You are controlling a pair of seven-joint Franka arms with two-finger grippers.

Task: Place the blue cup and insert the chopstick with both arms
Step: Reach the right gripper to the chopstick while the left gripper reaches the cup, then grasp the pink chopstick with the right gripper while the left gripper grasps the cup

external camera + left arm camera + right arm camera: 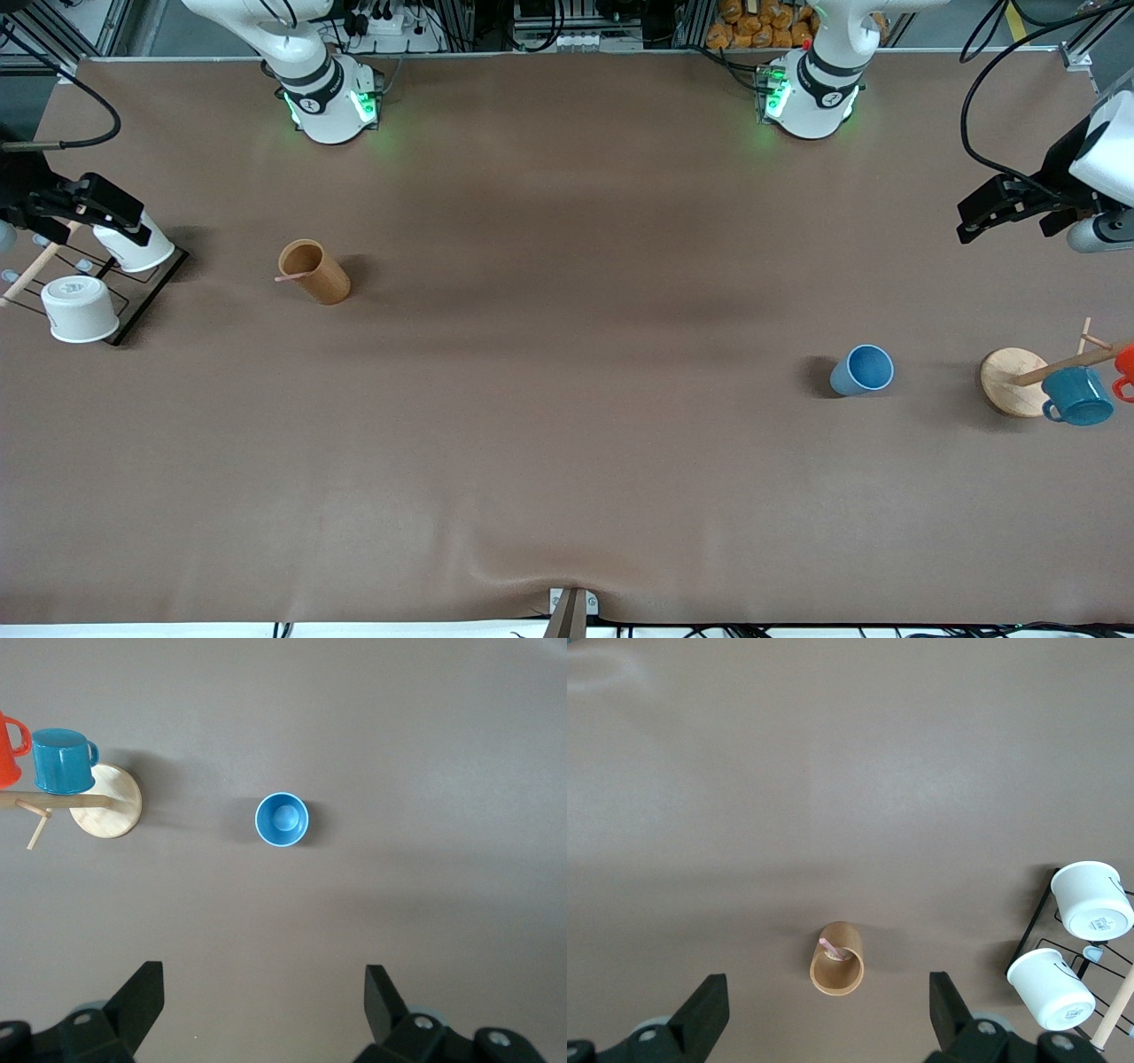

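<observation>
The blue cup [862, 369] stands upright on the table toward the left arm's end; it also shows in the left wrist view [283, 819]. The pink chopstick [291, 277] leans inside the brown cylindrical holder [314, 271] toward the right arm's end, and both show in the right wrist view: the chopstick [830, 947] and the holder [837, 960]. My left gripper [970, 221] is open and empty, high above the table at its own end [263, 997]. My right gripper [133, 221] is open and empty high above the table, to one side of the wire rack [828, 1005].
A wooden mug rack [1014, 381] holds a teal mug [1077, 396] and a red mug [1125, 368] beside the blue cup. A black wire rack [146, 297] holds two white cups [80, 308] at the right arm's end.
</observation>
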